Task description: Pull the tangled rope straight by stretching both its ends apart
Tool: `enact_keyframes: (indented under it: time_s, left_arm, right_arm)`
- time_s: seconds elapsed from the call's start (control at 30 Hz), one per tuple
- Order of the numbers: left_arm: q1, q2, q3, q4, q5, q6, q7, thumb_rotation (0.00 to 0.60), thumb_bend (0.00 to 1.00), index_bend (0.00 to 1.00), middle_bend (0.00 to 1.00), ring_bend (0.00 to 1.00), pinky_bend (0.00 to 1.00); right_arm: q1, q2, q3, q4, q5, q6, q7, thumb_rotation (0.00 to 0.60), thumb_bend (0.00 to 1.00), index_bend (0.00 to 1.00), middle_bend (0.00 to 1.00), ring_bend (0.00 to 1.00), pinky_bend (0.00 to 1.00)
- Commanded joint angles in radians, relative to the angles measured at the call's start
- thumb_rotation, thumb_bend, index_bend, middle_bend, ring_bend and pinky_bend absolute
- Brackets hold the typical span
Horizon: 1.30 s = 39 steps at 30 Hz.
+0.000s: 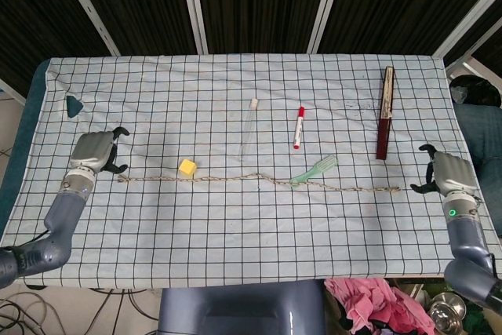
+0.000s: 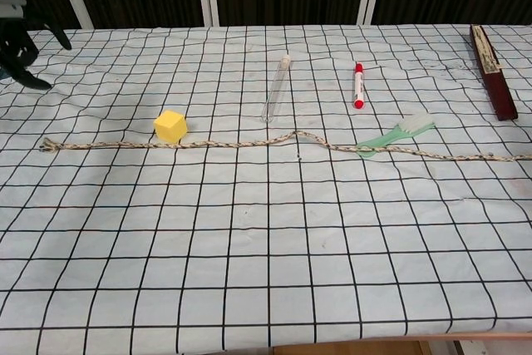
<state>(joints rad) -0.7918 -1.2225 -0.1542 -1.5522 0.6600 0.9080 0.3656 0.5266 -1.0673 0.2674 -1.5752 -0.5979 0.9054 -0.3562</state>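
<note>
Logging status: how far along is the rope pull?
Looks done: the rope lies stretched across the table, with only a slight kink mid-length, passing the yellow cube and the green spatula. In hand: nothing; the left hand and right hand are open, clear of both ends. Left: arguably nothing.

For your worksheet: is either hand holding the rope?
No: the left hand and right hand are open, off the rope.
</note>
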Motion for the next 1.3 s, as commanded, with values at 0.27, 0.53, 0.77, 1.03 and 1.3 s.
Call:
enact_keyframes:
  time_s: [0.27,0.53,0.77,1.03,1.3]
  left_arm:
    - [0.240,0.195,0.082,-0.362,0.310,0.397,-0.021,0.600,0.06,0.23,0.20,0.08,0.16]
    - [0.502,0.152,0.223,-0.349,0.593,0.753,-0.087,0.600,0.06,0.22,0.12,0.00,0.03]
    - [0.612,0.136,0.309,-0.228,0.726,0.797,-0.237,0.600,0.06,0.20,0.10,0.00,0.00]
    - [0.660,0.137,0.320,-0.192,0.759,0.792,-0.229,0.600,0.06,0.17,0.07,0.00,0.00]
    - [0.652,0.131,0.275,-0.146,0.752,0.738,-0.277,0.600,0.06,0.17,0.07,0.00,0.00]
  right_arm:
    - [-0.245,0.024,-0.088,-0.170,-0.488,0.343,0.254,0.600,0.12,0.17,0.26,0.36,0.26]
    - [-0.348,-0.092,-0.207,-0.107,-0.730,0.524,0.241,0.600,0.12,0.12,0.19,0.29,0.24]
    - [-0.371,-0.127,-0.242,-0.069,-0.820,0.559,0.266,0.600,0.12,0.10,0.16,0.27,0.24]
    - [-0.387,-0.122,-0.246,-0.087,-0.860,0.589,0.250,0.600,0.12,0.10,0.16,0.27,0.24]
    - [-0.402,-0.117,-0.236,-0.101,-0.881,0.617,0.256,0.600,0.12,0.10,0.16,0.27,0.24]
